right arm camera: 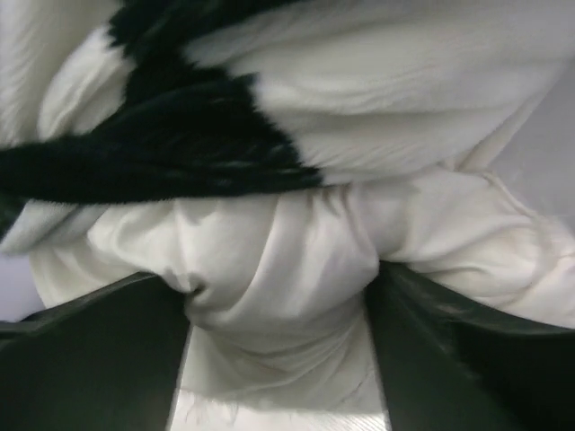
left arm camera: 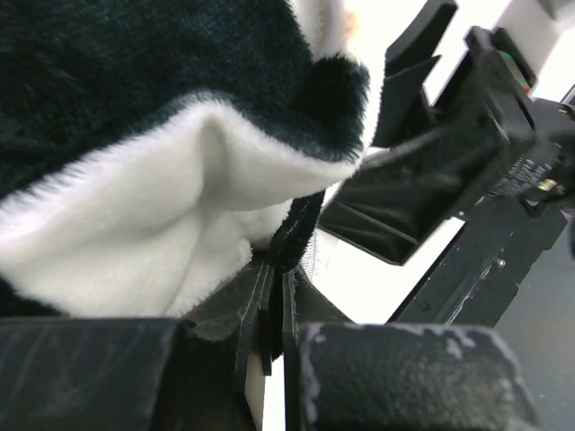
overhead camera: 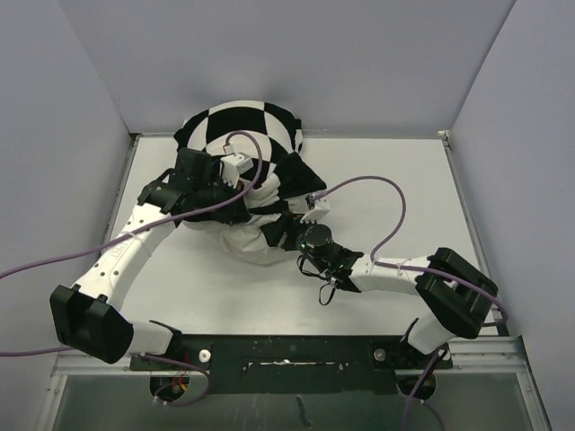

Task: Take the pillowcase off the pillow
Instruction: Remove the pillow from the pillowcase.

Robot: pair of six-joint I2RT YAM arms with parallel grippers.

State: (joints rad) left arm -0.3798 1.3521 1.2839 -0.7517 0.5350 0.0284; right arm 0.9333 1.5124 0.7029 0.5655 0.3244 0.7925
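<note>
The checkered pillowcase (overhead camera: pixel 238 126) is bunched at the table's far middle, still over the far end of the pillow. The plain white pillow (overhead camera: pixel 249 241) sticks out toward me. My left gripper (overhead camera: pixel 235 176) sits on the near rim of the pillowcase. In the left wrist view the left gripper (left arm camera: pixel 277 280) is shut on a thin black edge of the pillowcase (left arm camera: pixel 180 206). My right gripper (overhead camera: pixel 292 230) is at the pillow's near right corner. In the right wrist view the right gripper (right arm camera: pixel 280 296) is closing on a bunch of white pillow fabric (right arm camera: pixel 278 260), under the pillowcase (right arm camera: pixel 180 144).
The white table (overhead camera: pixel 395 171) is walled by grey panels at the back and both sides. Purple cables (overhead camera: pixel 377 184) loop over the arms. The right arm's wrist (left arm camera: pixel 449 162) shows close by in the left wrist view.
</note>
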